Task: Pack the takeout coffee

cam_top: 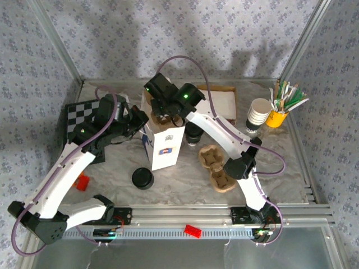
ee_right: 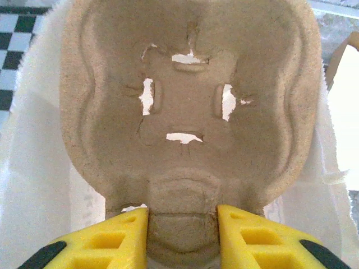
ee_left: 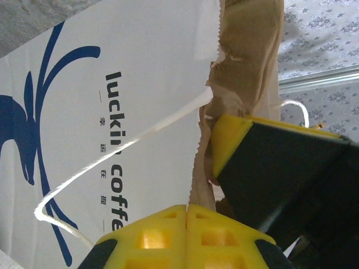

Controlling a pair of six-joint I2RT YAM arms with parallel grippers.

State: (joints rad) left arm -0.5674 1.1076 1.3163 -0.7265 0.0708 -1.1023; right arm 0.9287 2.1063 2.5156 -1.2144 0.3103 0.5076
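Pinched rough, lobed pulp carrier (ee_right: 190,84) in right pincer (ee_right: 182,216); clamped smooth white paper bag (ee_left: 140,67) by its brown-lined rim in left pincer (ee_left: 187,216), pressed together.

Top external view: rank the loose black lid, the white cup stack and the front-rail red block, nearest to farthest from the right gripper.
From the right gripper, holding a cup carrier in the paper bag:
1. Loose black lid, nearer front, left.
2. White cup stack, far right.
3. Red block, front rail.
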